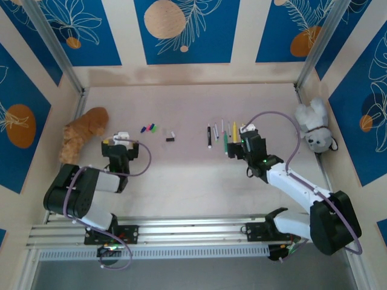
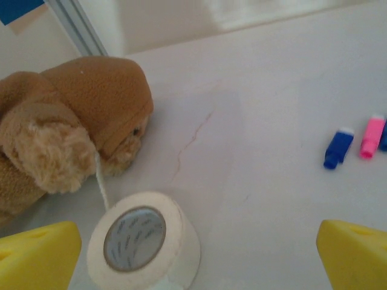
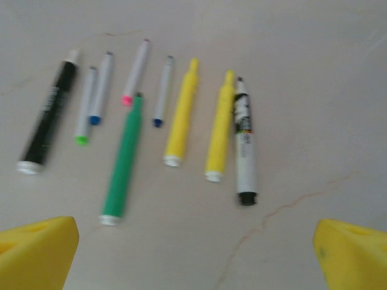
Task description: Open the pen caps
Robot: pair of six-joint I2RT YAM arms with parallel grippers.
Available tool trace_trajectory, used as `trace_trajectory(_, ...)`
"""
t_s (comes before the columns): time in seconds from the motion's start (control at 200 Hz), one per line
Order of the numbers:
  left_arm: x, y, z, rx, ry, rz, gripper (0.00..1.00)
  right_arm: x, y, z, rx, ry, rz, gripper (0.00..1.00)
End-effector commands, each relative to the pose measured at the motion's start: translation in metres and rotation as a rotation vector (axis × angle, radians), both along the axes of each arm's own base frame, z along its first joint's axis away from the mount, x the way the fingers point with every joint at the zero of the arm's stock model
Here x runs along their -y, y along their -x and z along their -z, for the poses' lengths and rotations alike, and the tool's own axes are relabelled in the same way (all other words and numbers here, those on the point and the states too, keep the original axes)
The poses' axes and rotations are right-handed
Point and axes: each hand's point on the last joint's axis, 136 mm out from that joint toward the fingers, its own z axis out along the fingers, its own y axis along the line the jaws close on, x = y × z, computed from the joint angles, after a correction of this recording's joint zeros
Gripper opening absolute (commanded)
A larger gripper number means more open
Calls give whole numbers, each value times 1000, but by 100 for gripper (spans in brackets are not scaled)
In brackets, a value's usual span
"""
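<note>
Ahead of the right hand (image 3: 193, 254), spread wide, pens (image 3: 181, 115) lie on the surface (image 3: 302, 90); the left hand (image 2: 199, 254), also spread, hovers by tape (image 2: 136, 238) and pen caps (image 2: 337, 148).

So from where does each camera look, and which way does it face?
Top external: high behind the robot, looking down on the table; the left arm and right arm show.
Left wrist: low, facing the brown plush toy, tape roll and loose pen caps; yellow fingertips of the open left claw frame it.
Right wrist: low, facing the pens; fingertips of the open right claw show.
Shared: the top and right wrist views both show the pens.
</note>
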Motion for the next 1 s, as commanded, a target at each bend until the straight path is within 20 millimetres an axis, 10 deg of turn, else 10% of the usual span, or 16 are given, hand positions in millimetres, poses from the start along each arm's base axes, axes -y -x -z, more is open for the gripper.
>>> trace_trajectory(0.0,7,-9,-7,78,93,81,100,26,-22,-23,154,0,71,99)
trace_trajectory(0.27,8,-9,-6,62,99,82,100,66,-46,3,290,-226,175,99)
trace_trajectory(0.996,6,-20,0,-4,121,83,100,48,-67,24,293,-233,-52,99)
